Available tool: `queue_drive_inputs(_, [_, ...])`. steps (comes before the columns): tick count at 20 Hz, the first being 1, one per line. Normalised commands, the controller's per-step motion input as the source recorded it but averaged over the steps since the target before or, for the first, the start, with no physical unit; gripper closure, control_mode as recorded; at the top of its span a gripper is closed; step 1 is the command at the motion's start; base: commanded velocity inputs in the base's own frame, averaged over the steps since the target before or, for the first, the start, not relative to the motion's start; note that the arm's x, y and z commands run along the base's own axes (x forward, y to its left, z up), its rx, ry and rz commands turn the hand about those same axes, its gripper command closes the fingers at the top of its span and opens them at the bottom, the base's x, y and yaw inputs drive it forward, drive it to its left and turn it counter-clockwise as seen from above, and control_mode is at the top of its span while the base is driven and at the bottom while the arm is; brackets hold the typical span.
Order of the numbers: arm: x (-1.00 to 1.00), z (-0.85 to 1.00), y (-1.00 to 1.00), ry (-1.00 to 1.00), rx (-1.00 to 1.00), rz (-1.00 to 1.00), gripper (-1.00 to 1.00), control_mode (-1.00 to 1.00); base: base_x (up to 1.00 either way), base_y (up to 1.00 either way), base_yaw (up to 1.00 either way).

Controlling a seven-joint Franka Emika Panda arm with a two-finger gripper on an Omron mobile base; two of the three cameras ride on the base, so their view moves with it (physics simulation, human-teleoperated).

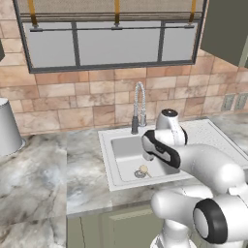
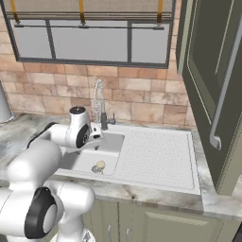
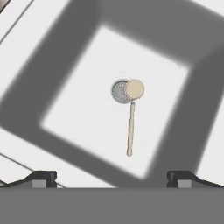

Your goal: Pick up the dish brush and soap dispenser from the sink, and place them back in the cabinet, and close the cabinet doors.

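1. Gripper (image 3: 112, 179): jaws spread wide, the two dark fingertips (image 3: 41, 178) far apart at the bottom of the hand view. Nothing is between them; they hold nothing and touch nothing. The gripper hangs above the sink basin, looking straight down into it.

2. Brush (image 3: 130, 114): lies flat on the basin floor. The round tan head rests partly over the drain (image 3: 118, 91); the pale handle runs from the head towards the fingertips in the hand view. It sits between the lines of the two fingers but well clear of them. In the left base view the brush (image 1: 143, 169) shows at the near side of the basin, just under the arm's wrist; in the right base view it (image 2: 99, 165) shows near the basin's near edge.

3. Sink (image 2: 156, 158): white unit set into the marble counter (image 1: 38, 169), with the basin to the left and the ribbed drainboard to the right. The chrome spring-neck faucet (image 1: 138, 107) stands upright at the far edge, behind the basin.

4. Cabinet door (image 2: 212, 75): olive green, standing open at the right of the scene, above the right end of the drainboard, with a long silver bar handle (image 2: 222, 94) running down it.

5. Soap dispenser: cannot tell its place from these views.

6. Window (image 1: 114, 36): on the far brick wall, above the faucet.
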Motion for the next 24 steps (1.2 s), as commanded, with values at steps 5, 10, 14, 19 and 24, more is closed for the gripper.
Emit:
queue_drive_inputs(5, [0.10, -0.29, 0.00, 0.00, 0.00, 0.02, -1.00, -1.00, 0.00, 0.00, 0.00])
queue_drive_inputs(10, [0.03, -0.21, -0.06, 0.00, 0.00, 0.03, -1.00, -1.00, 0.00, 0.00, 0.00])
queue_drive_inputs(14, [0.05, -0.21, -0.11, 0.00, 0.00, 0.02, -1.00, -1.00, 0.00, 0.00, 0.00])
queue_drive_inputs(19, [0.04, -0.19, -0.08, 0.00, 0.00, 0.01, -1.00, -1.00, 0.00, 0.00, 0.00])
queue_drive_inputs(24, [0.06, -0.19, -0.02, 0.00, 0.00, 0.00, -1.00, -1.00, 0.00, 0.00, 0.00])
